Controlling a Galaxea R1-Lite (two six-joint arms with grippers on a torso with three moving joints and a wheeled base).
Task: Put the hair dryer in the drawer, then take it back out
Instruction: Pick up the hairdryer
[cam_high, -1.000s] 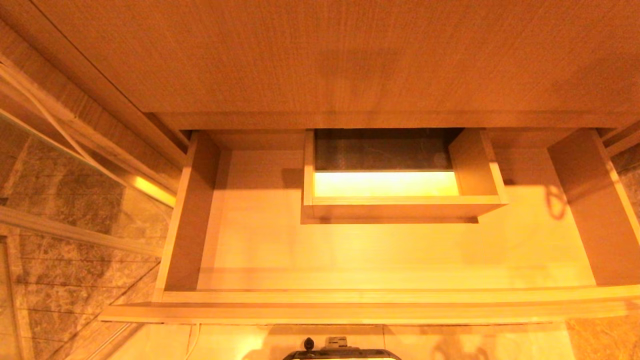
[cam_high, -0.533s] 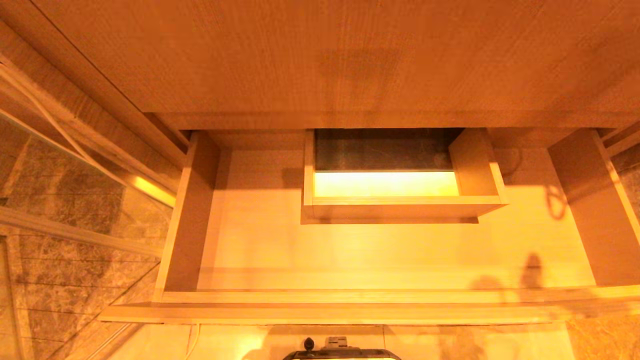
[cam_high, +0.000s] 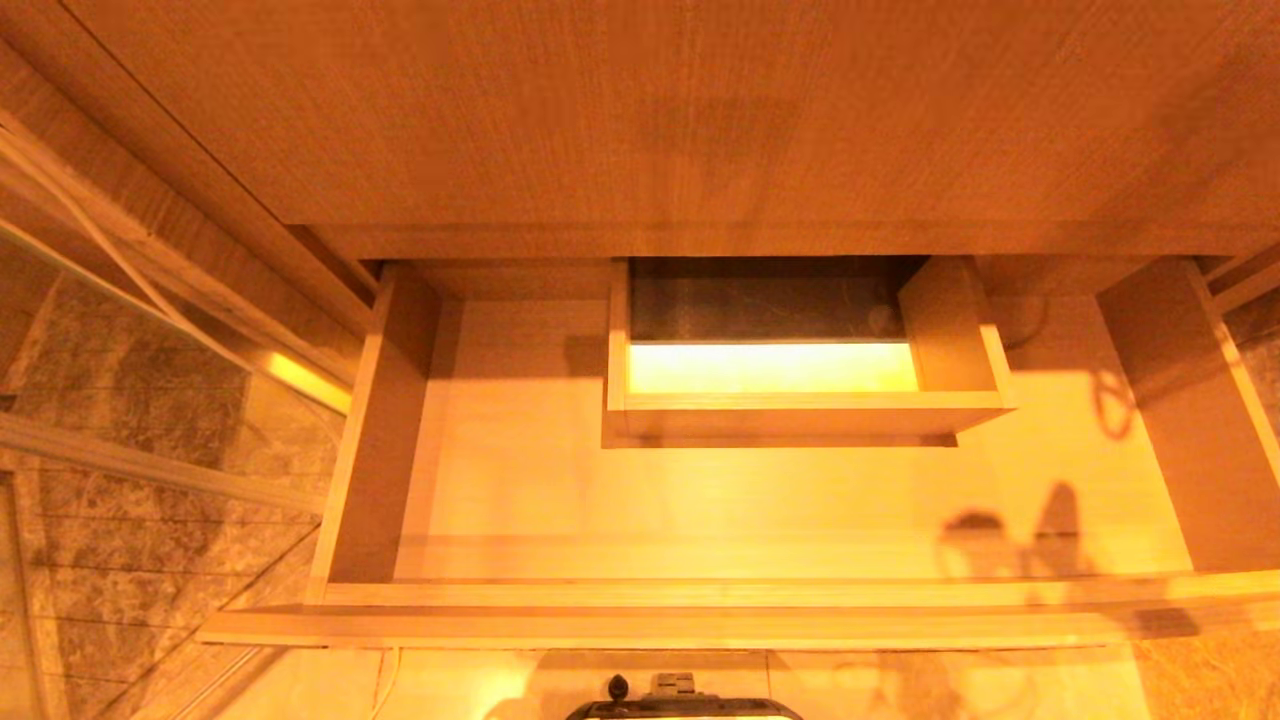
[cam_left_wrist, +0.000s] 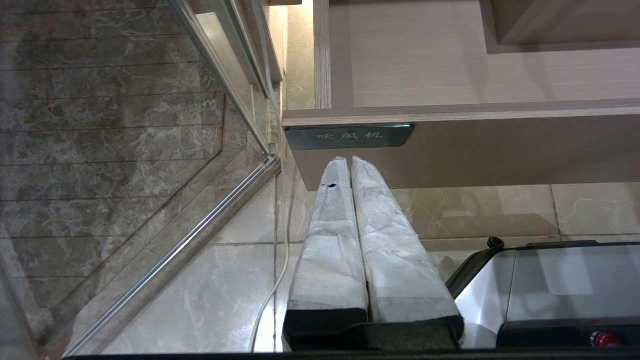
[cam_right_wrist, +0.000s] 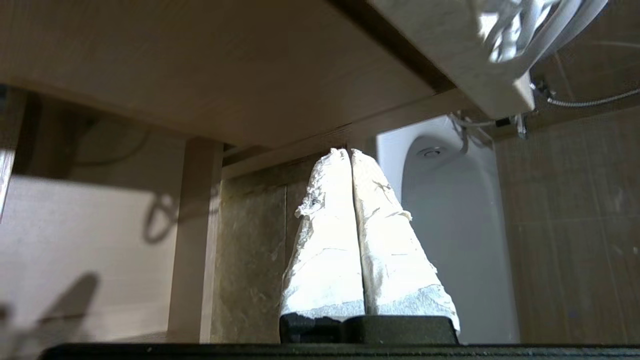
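The drawer (cam_high: 520, 500) stands pulled out below the wooden countertop, wide and shallow, its pale floor bare around a boxed rectangular cut-out (cam_high: 800, 400). No arm shows in the head view; only a gripper-shaped shadow (cam_high: 1010, 540) lies on the drawer floor at its right. My left gripper (cam_left_wrist: 348, 160) is shut and empty, low in front of the drawer front (cam_left_wrist: 500, 150), just under its black label (cam_left_wrist: 350, 136). My right gripper (cam_right_wrist: 348, 151) is shut and empty, beside the drawer's right side panel (cam_right_wrist: 195, 225). Loops of pale cord (cam_right_wrist: 520, 25) lie on a stone ledge above it; the hair dryer's body is out of view.
A glass shower screen with a metal rail (cam_left_wrist: 200, 235) and a dark marble floor (cam_high: 120, 400) lie to the left. A white bathtub (cam_right_wrist: 450, 225) and a metal hose (cam_right_wrist: 590, 100) are to the right. The robot's base (cam_left_wrist: 550, 280) sits on the tiled floor below the drawer.
A shadow of the right gripper has appeared on the drawer floor at the right and moved further in. The drawer and the head view have not shifted.
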